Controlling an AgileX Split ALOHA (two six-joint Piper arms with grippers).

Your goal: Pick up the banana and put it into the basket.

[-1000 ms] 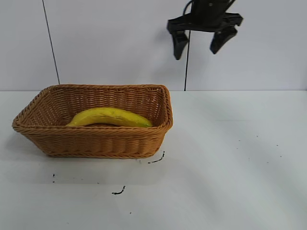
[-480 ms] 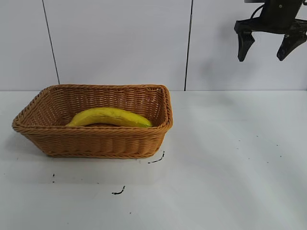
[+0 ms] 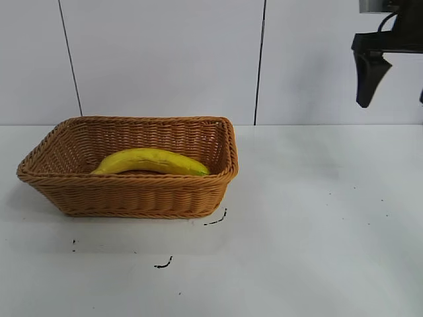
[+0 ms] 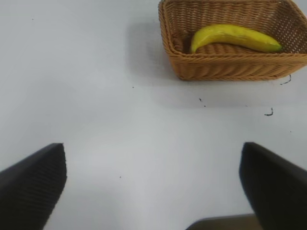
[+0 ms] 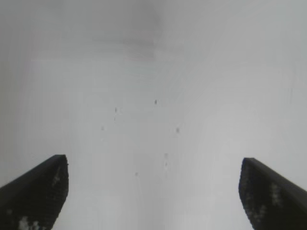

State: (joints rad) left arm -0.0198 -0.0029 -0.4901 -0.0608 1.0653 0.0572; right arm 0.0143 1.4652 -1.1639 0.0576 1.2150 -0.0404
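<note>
1. Table (image 3: 317, 251): white, flat, marked by a few small dark scuffs near the basket. It bears the basket only.
2. Basket (image 3: 132, 195): woven wicker, orange-brown, rectangular with flaring sides and a braided rim. It is set on the table toward the exterior view's left. It is judged light and fairly stiff, likely to slide if pushed at the rim.
3. Banana (image 3: 151, 161): found inside the basket, lying lengthwise on the floor, curve arched upward, greenish tip toward the basket's right end. No gripper is touching it. The placing is judged done.
4. Handling of the banana, as a judgement: moderately light, firm under a smooth and somewhat slippery skin, easily bruised by hard pinching. A hold across the thick middle, jaws square to its length, is judged safest; the tapered ends would be expected to pivot or slip.
5. Right gripper (image 5: 153, 191): seen high at the exterior view's right edge, well apart from the basket, pointing down at bare table. Fingers (image 3: 367, 74) are spread wide with nothing between them.
6. Left gripper (image 4: 153, 184): parked well apart from the basket, angled toward it. Fingers are spread wide and empty.
</note>
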